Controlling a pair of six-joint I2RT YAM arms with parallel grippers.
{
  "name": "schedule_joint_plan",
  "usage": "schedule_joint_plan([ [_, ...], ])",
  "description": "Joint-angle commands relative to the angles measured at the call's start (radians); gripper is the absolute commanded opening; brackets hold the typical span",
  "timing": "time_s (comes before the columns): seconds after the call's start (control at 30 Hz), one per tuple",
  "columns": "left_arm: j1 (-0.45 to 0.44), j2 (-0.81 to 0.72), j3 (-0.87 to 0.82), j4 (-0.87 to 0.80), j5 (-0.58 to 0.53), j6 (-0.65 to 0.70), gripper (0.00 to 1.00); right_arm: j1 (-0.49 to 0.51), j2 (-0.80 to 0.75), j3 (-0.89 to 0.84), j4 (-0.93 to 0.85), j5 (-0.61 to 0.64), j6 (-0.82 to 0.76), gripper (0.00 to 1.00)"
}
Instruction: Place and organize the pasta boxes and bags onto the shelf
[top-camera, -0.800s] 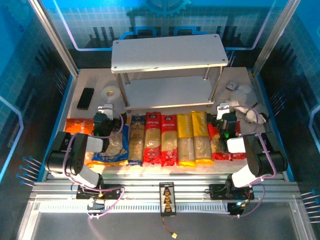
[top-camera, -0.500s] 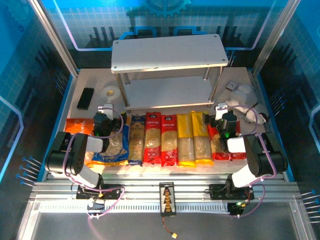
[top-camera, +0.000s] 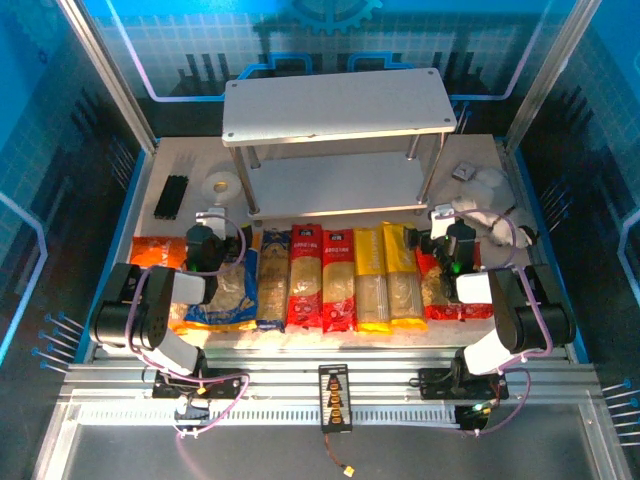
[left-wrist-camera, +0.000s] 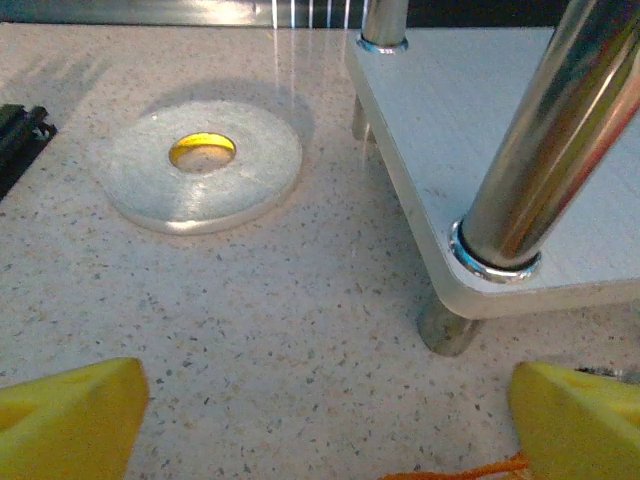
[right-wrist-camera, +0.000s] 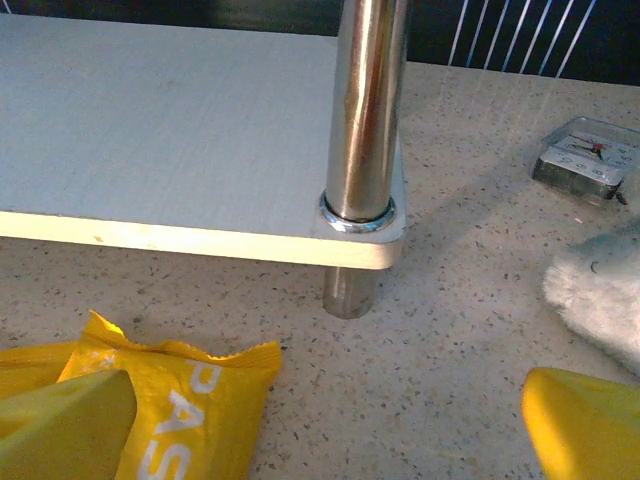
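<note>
Black arms (top-camera: 150, 300) — purple cables (top-camera: 225, 377), yellow claw pads (left-wrist-camera: 70, 415)

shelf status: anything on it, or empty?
Empty. Both boards of the shelf are bare in the top view; the pasta boxes and bags lie flat on the table in front of it.

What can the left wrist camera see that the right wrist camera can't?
Left wrist: a white tape ring and black sticks. Right wrist: a yellow pasta pack, a small clock and a white fluffy thing. Both: the shelf, a shiny metal leg, the speckled table, and wide-open yellow left fingers in one, right fingers in the other.
</note>
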Motion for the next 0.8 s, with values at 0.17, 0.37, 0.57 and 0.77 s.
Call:
schedule_joint_plan([
  [0.17,-0.036,-0.336,0.177,-0.481,0.031,-0.061,0.76,-0.01,-0.191,0.162,-0.393,0.068,0.037,0.98],
  [0.37,-0.237,-0.554,0.242,-0.742,-0.058,-0.245,0.71,0.051,-0.377,0.326,-0.839,-0.003,0.186,0.95],
  [0.57,-0.465,-0.629,0.297,-0.992,-0.166,-0.357,0.69,0.323,-0.473,0.469,-1.27,0.078,0.251,0.93],
  [0.77,-0.553,-0.69,0.226,-1.121,-0.178,-0.458,0.73,0.472,-0.451,0.5,-1.513,0.174,0.413,0.95],
])
